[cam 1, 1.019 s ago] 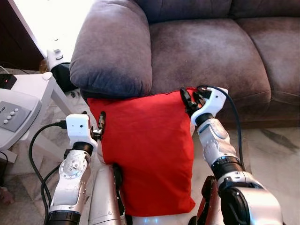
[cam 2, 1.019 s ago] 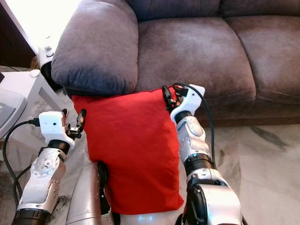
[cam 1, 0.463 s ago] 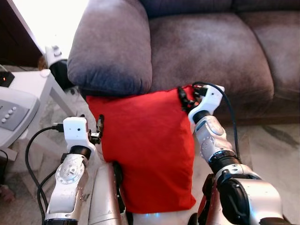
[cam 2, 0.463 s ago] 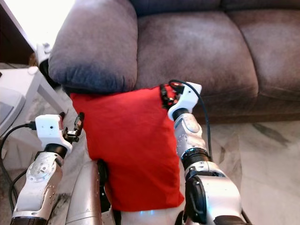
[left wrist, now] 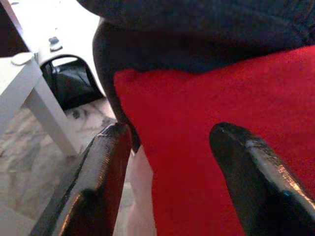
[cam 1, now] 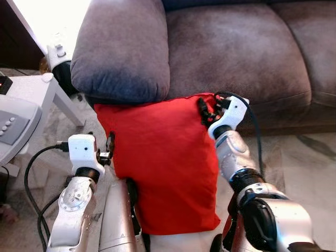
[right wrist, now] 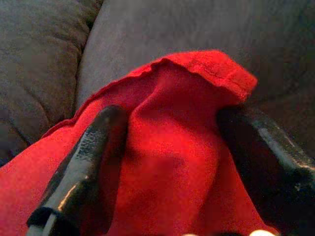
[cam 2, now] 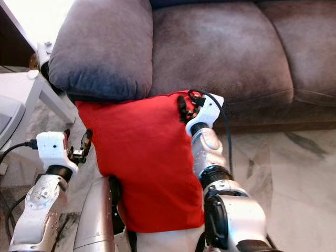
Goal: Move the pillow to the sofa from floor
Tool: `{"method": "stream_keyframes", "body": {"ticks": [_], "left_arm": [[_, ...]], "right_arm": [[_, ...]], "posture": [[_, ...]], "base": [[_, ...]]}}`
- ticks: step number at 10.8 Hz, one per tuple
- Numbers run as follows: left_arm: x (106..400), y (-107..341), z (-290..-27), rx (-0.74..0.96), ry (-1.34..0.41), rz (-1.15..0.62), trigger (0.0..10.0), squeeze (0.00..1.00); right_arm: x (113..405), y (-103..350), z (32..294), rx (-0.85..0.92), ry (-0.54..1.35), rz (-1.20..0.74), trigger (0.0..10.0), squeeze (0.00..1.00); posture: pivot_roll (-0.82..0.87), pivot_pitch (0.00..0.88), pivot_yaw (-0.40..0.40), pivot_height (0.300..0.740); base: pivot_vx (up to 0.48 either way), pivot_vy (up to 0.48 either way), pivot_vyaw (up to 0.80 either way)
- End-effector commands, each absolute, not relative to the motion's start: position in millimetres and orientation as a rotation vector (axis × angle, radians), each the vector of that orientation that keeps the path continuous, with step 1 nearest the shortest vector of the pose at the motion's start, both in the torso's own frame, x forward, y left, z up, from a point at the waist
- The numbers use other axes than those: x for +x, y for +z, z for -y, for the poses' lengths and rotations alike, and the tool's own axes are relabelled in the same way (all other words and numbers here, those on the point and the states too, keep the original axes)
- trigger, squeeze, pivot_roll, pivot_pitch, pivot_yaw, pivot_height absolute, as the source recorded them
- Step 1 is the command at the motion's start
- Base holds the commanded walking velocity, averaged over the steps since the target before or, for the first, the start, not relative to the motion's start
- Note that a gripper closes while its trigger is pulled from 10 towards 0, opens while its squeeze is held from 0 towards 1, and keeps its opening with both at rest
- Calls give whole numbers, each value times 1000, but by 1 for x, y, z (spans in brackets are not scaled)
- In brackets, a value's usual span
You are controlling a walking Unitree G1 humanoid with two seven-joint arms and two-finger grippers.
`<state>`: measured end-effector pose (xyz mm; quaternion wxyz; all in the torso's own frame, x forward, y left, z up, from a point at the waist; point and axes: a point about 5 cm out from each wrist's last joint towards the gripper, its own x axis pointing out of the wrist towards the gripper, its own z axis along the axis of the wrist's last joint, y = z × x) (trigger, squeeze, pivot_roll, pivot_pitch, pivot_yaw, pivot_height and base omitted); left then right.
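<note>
The red pillow (cam 1: 163, 163) hangs upright in front of my body, off the floor. Its top edge sits just under the sofa's padded armrest (cam 1: 121, 47). My left gripper (cam 1: 109, 149) is at the pillow's left edge, one finger (left wrist: 256, 182) lying over the red fabric (left wrist: 197, 147) and the other beside the edge. My right gripper (cam 1: 206, 111) is open around the top right corner, where the fabric (right wrist: 167, 162) bunches between its fingers. The grey-brown sofa seat (cam 1: 236, 47) lies straight ahead, beyond the pillow.
A white side table (cam 1: 31, 89) stands at the left beside the armrest, with a grey device with buttons (cam 1: 10, 126) near it. Marble floor (cam 1: 304, 157) runs along the sofa's front on the right. A black cable (cam 1: 31, 163) loops off my left wrist.
The whole view has shifted a little as I move at the sofa. Both grippers keep their places on the pillow, whose top has crept slightly closer to the seat front.
</note>
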<state>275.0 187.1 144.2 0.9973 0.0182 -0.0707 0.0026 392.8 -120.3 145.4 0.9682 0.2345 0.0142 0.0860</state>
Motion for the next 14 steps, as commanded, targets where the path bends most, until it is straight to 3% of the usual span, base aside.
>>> {"method": "stream_keyframes", "body": {"ticks": [1,4,5,6,14], "left_arm": [[270,146,-190,51,11,140,10000,0],[266,146,-190,58,7,128,10000,0],[266,146,-189,58,5,123,10000,0],[266,146,-189,58,4,117,10000,0],[267,142,-186,58,-1,99,10000,0]], "right_arm": [[392,142,113,536,195,-65,10000,0],[392,140,105,612,202,-74,10000,0],[391,140,102,623,220,-66,1412,0],[390,141,99,638,245,-54,0,0],[389,139,100,651,245,-53,0,0]], "posture": [[241,314,45,485],[250,319,47,485],[250,319,46,485],[248,319,45,485],[241,316,45,485]], "base": [[0,0,0],[0,0,0],[0,0,0],[0,0,0],[0,0,0]]}}
